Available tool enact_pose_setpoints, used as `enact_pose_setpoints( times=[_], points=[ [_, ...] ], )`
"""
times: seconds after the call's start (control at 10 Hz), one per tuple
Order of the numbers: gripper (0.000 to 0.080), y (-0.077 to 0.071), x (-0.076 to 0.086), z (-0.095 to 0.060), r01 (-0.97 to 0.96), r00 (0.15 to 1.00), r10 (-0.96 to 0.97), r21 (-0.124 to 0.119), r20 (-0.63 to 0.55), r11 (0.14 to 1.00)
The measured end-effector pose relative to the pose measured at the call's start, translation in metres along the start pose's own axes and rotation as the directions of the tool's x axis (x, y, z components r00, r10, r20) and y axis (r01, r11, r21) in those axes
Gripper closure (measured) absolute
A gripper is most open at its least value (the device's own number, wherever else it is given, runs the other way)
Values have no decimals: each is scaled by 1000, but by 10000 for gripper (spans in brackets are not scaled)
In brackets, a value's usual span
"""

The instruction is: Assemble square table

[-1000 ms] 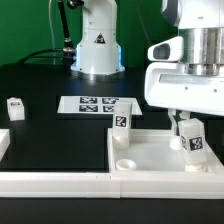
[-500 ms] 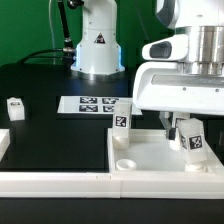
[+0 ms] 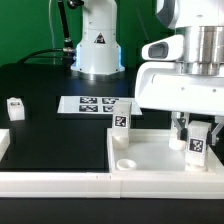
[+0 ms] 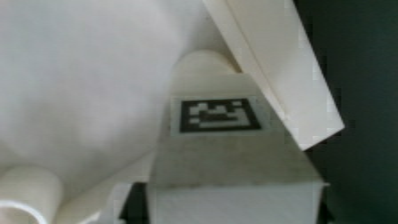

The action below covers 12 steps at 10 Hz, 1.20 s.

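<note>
The white square tabletop [image 3: 150, 155] lies at the front of the exterior view's right, with a round corner socket [image 3: 125, 162] showing. My gripper [image 3: 197, 132] is shut on a short white tagged leg [image 3: 198, 147] and holds it upright at the tabletop's near right corner. In the wrist view the leg [image 4: 217, 150] sits between my dark fingers [image 4: 125, 200], above the tabletop [image 4: 89, 80] near its raised rim [image 4: 267, 60]. A second leg [image 3: 121, 121] stands at the tabletop's far left corner. A third leg [image 3: 14, 108] stands on the table at the exterior view's left.
The marker board [image 3: 95, 104] lies behind the tabletop. Long white border rails [image 3: 50, 181] run along the front edge and at the exterior view's left [image 3: 3, 142]. The robot base [image 3: 98, 45] stands at the back. The table top is black.
My gripper has barely moved, but has closed on the leg. The other legs and the tabletop have not moved.
</note>
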State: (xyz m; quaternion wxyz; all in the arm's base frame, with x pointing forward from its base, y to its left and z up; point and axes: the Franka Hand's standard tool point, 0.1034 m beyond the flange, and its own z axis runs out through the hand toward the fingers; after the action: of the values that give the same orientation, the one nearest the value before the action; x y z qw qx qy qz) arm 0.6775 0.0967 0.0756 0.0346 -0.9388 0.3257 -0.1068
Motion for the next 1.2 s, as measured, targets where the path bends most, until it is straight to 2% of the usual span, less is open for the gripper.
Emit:
enact_pose_setpoints(
  times=[0.3, 0.4, 0.5, 0.6, 0.7, 0.9, 1.0, 1.1, 1.2],
  points=[
    [511, 3, 2, 1, -216, 976, 216, -9, 6, 976],
    [511, 4, 3, 1, -361, 932, 361, -28, 25, 932],
    [511, 5, 2, 2, -550, 833, 551, -49, 46, 834],
    [509, 7, 0, 3, -712, 696, 714, -57, 67, 700],
    [508, 10, 1, 3, -787, 607, 789, -63, 98, 613],
    [479, 6, 0, 0, -857, 498, 862, -97, 99, 506],
    [332, 7, 1, 1, -840, 527, 844, -90, 100, 535],
    [332, 6, -1, 2, -789, 602, 794, -89, 90, 608],
    [211, 1, -7, 2, -637, 763, 643, -84, 69, 766]
  ],
)
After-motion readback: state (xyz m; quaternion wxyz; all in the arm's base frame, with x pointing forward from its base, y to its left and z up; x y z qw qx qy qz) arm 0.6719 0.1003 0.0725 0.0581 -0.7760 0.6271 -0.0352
